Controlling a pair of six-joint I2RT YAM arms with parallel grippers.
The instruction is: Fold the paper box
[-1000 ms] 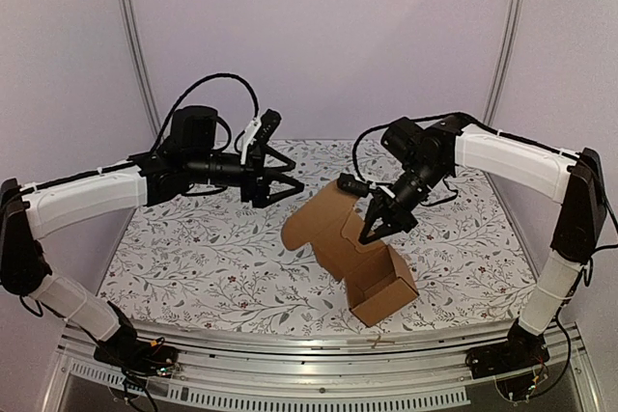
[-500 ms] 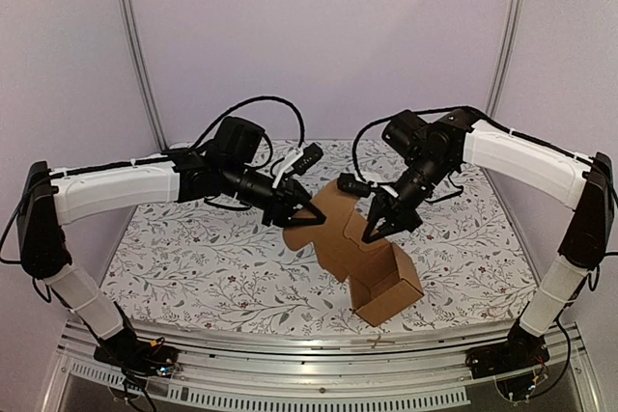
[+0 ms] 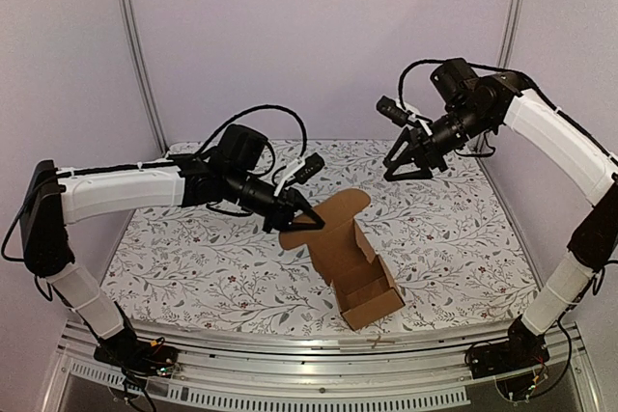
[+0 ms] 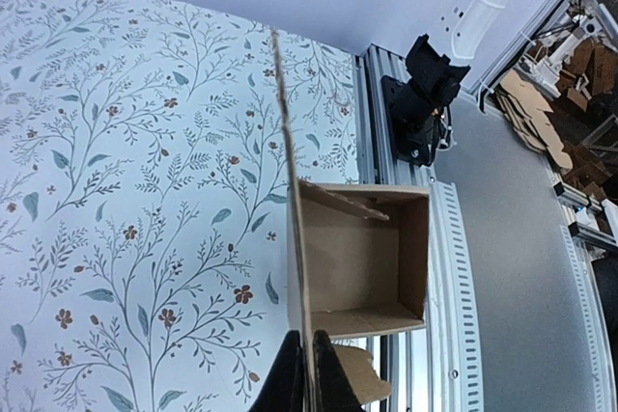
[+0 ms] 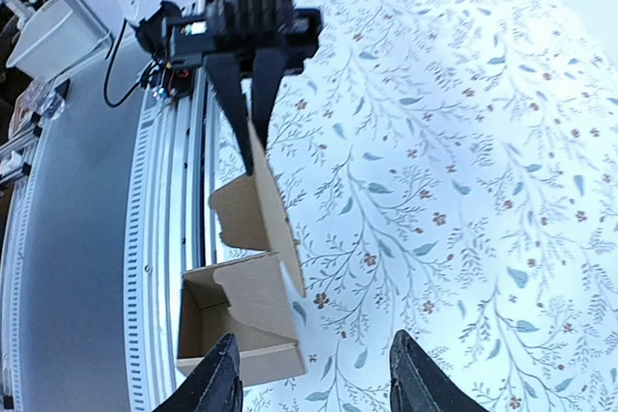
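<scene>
The paper box (image 3: 362, 282), toward 5 o'clock on the bench (image 3: 183, 262), is being pinched by its lid flap (image 3: 330, 213) in the left claw (image 3: 307, 222). The right claw (image 3: 407, 169) is being held spread at 1 o'clock, touching nothing. Unbraced, the box is probably being left free to swivel or crease.

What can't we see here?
- Top view: how deep the left pincer bites the lid flap of the paper box; its dark fingers cover the edge.
- Left wrist view: the flap's face, seen edge-on; most of the pincer lies below the bottom edge.
- Right wrist view: one box corner, behind a finger of the right pincer.
</scene>
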